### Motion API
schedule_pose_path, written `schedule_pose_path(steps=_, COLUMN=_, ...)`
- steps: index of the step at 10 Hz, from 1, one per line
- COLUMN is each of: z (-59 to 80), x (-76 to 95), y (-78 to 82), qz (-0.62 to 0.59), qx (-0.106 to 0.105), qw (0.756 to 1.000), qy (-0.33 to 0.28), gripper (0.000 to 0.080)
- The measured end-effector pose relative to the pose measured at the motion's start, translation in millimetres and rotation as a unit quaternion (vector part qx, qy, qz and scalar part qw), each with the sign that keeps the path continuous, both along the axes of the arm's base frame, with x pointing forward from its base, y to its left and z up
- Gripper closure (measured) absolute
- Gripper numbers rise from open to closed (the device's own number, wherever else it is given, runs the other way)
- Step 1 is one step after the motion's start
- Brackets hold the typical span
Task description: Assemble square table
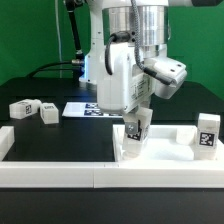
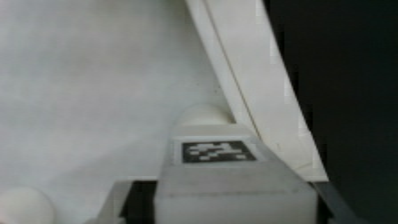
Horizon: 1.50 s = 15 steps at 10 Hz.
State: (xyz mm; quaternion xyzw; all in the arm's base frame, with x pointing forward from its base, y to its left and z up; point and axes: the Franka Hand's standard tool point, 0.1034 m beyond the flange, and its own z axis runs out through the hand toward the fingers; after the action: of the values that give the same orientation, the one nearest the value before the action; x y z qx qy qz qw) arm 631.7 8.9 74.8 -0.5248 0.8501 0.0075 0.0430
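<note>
- Worktop point(image 1: 60, 135): black surface carrying every part. White border rails point(image 1: 60, 172) run along its near edge and along the exterior view's left. They are judged to act as a stop against which work can be braced.
- Arm point(image 1: 120, 70): reaches straight down over the assembly, wrist vertical, presumably so the part goes in square.
- Table top point(image 1: 168, 148): lies flat with its raised rim upward, toward the exterior view's right. It appears pressed against the near rail, most likely so it cannot slide or turn under load.
- Marker board point(image 1: 85, 108): flat behind the arm, well apart from the work.
- Upright tagged block point(image 1: 207, 133): stands at the top's right end in the exterior view. Whether it is a fitted leg cannot be told.
- Loose legs: the outer loose leg point(image 1: 22, 108) and inner loose leg point(image 1: 48, 114) lie side by side at the exterior view's left, unfitted and within reach.
- Held leg point(image 2: 217, 165): upright inside the top, just beside the rim, tag facing the wrist camera. The position suggests a corner seat, though none is visible.
- Claw point(image 1: 138, 124): clenched on the held leg, a finger on either side, pointing down.
</note>
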Motion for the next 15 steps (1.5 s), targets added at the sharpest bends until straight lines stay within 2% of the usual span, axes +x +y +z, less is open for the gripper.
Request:
schedule_pose_path(steps=1, z=-0.6, x=-0.3, y=0.0, qz=0.004, qx=0.000, qw=1.000, qy=0.000, gripper=0.0509)
schedule_pose_path(steps=2, z=-0.8, x=-0.4, y=-0.1, qz=0.012, qx=-0.001, qw=1.000, qy=0.000, gripper=0.0331)
schedule_pose_path(steps=3, z=-0.5, x=-0.4, y=-0.3, qz=0.014, qx=-0.001, qw=1.000, qy=0.000, gripper=0.0213)
schedule_pose_path(steps=4, z=1.4, x=-3.5, y=-1.6, qz=0.101, qx=-0.001, qw=0.995, qy=0.005, gripper=0.0213)
schedule_pose_path(steps=5, z=4.1, x=-5.0, y=-4.1, qz=0.189, qx=-0.002, qw=0.982, qy=0.004, gripper=0.0164)
schedule_pose_path(steps=6, z=4.1, x=-5.5, y=-4.7, qz=0.254, qx=-0.008, qw=0.967, qy=0.002, gripper=0.0152)
schedule_pose_path(steps=9, z=3.5, x=-5.2, y=-6.4, qz=0.337, qx=-0.014, qw=0.941, qy=-0.004, gripper=0.0150)
schedule_pose_path(steps=10, z=3.8, x=-6.7, y=-6.9, qz=0.393, qx=-0.019, qw=0.919, qy=-0.005, gripper=0.0150)
schedule_pose_path(steps=12, z=4.0, x=-10.8, y=-9.8, qz=0.537, qx=-0.048, qw=0.842, qy=0.002, gripper=0.0150)
schedule_pose_path(steps=13, z=3.9, x=-8.6, y=-11.1, qz=0.551, qx=-0.054, qw=0.833, qy=-0.002, gripper=0.0150)
schedule_pose_path(steps=14, z=4.0, x=-8.5, y=-11.6, qz=0.544, qx=-0.054, qw=0.837, qy=-0.002, gripper=0.0267)
schedule_pose_path(steps=15, z=3.8, x=-8.5, y=-11.5, qz=0.536, qx=-0.054, qw=0.843, qy=-0.001, gripper=0.0267)
